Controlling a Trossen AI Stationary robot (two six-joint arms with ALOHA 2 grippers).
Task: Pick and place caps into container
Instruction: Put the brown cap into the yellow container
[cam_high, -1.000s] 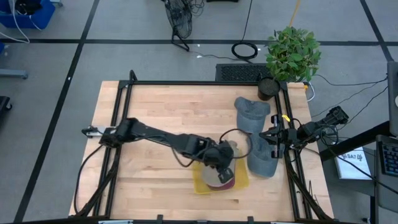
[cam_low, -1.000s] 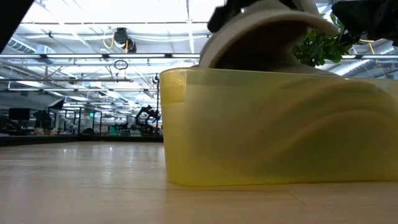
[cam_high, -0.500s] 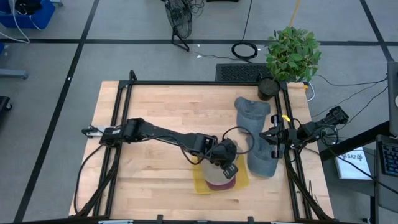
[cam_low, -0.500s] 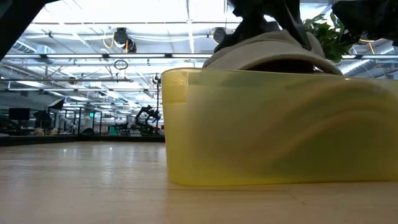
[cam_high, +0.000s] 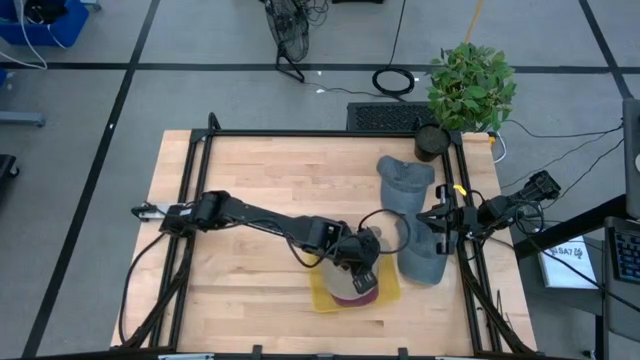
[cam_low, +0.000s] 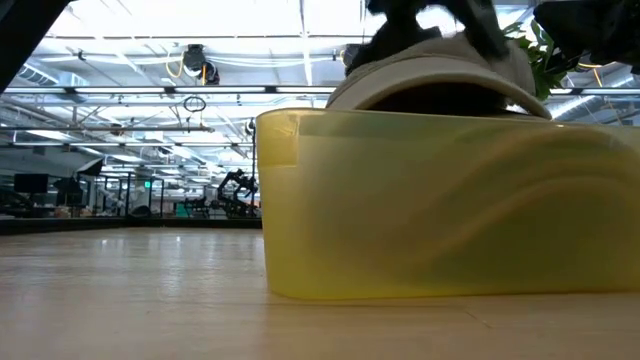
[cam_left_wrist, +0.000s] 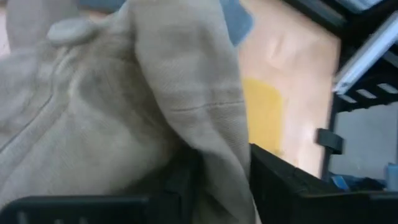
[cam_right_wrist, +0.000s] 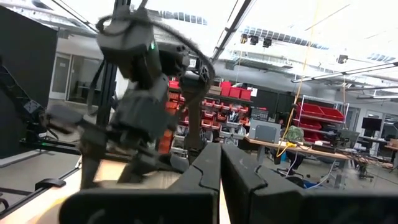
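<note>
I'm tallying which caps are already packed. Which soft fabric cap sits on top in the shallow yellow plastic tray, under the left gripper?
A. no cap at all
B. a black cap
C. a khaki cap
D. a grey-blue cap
C: the khaki fabric cap rises above the rim of the yellow plastic tray in the low view, and it fills the left wrist view between the left gripper fingers.

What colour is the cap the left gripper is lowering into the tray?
Khaki/tan cap; it shows best in the left wrist view.
</note>
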